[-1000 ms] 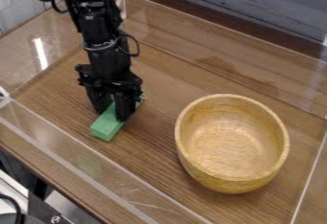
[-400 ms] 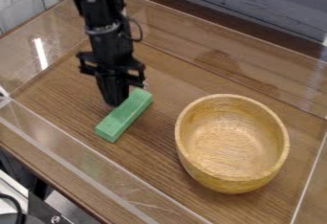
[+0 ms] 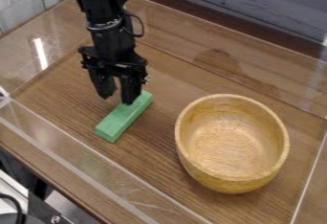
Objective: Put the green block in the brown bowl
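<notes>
Since the long green block (image 3: 124,117) lies on the table and not in the bowl, the big job is still to do. The round light-brown wooden bowl (image 3: 231,144) sits to the right of the block in the picture, near it but not touching. The block lies flat and on a slant, with one end pointing up toward the robot. Nothing that I can see is inside the bowl.

The black robot gripper (image 3: 117,93) is just by the far end of the block. Its two fingers look apart, one on each side, with a gap in the middle. The view is small and the fingers are dark, so I can't be sure if one of them touches the block. It does not look like the block is being held.

So what is left is all of it: get around the block, squeeze it, lift it up, carry it over and let it go in the bowl. The bowl has a thick rim, and that is the main thing in the way. The block would have to go up high enough to get over it, or it could bump. The brown wooden table (image 3: 163,194) is under everything. Some black cables (image 3: 15,207) are at the bottom left corner, away from the path to the bowl.
</notes>
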You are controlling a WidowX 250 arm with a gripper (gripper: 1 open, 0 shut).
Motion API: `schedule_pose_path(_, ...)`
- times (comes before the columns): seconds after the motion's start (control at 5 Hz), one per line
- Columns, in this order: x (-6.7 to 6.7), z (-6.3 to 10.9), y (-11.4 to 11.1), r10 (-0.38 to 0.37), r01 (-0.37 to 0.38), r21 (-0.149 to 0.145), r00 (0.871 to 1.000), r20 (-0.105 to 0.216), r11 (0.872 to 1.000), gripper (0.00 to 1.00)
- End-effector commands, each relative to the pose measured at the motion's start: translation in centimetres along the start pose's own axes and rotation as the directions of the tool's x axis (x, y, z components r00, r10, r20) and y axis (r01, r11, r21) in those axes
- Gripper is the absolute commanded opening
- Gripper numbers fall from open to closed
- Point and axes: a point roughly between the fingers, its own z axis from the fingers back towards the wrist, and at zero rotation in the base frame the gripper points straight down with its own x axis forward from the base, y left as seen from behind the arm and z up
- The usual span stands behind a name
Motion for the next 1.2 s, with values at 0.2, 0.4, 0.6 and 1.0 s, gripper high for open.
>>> schedule_pose_path(0.2,0.4,-0.6,0.2,-0.013,0.012,0.008,0.999,0.041,1.0,1.0)
schedule_pose_path(0.4,0.4,-1.4,0.3,-0.008,0.008,0.006,0.999,0.044,1.0,1.0)
schedule_pose_path(0.6,0.3,-1.9,0.3,-0.002,0.002,0.002,0.999,0.045,1.0,0.0)
schedule_pose_path(1.0,0.2,-1.4,0.0,0.007,-0.007,-0.002,1.0,0.028,1.0,0.0)
